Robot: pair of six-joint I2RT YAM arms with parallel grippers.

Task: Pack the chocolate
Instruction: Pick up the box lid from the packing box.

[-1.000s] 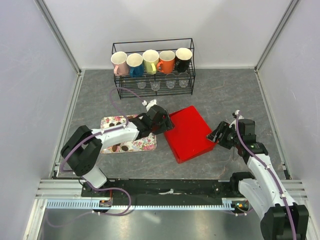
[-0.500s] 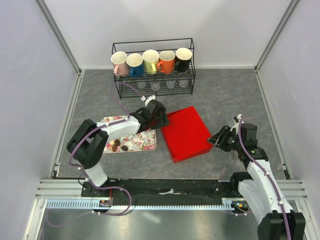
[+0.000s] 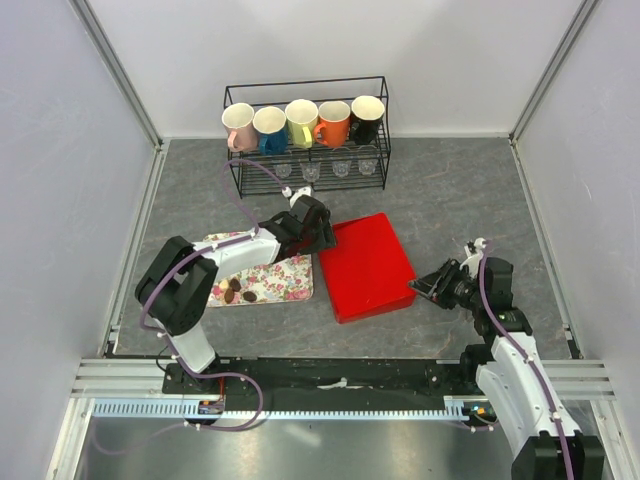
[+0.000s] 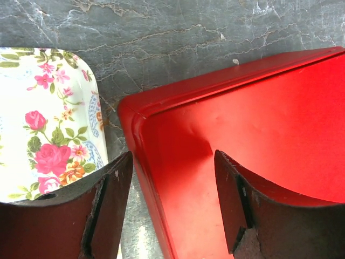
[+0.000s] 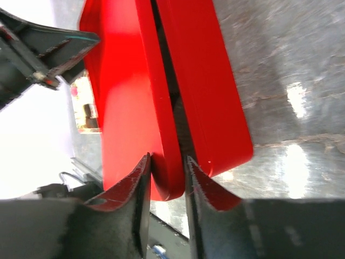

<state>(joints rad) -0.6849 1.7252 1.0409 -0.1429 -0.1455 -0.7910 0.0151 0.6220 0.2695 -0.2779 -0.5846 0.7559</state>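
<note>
The chocolate (image 3: 235,292), a few dark pieces, lies at the left end of the flowered tray (image 3: 285,285). A red box (image 3: 365,268) lies right of the tray. My left gripper (image 3: 322,240) hangs open over the box's far-left corner; in the left wrist view the gripper (image 4: 172,162) straddles the box's edge (image 4: 259,124), beside the tray (image 4: 48,108). My right gripper (image 3: 418,286) is at the box's right corner. In the right wrist view the gripper (image 5: 168,162) is shut on the red lid (image 5: 124,81), one finger in the gap above the base (image 5: 210,81).
A black wire rack (image 3: 305,125) with several coloured mugs and small glasses stands at the back. White walls enclose the grey table on three sides. A metal rail (image 3: 320,375) runs along the near edge.
The right gripper has narrowed onto the lid's corner and shifted nearer. The red box has slid left and flattened. The left gripper moved slightly toward the back.
</note>
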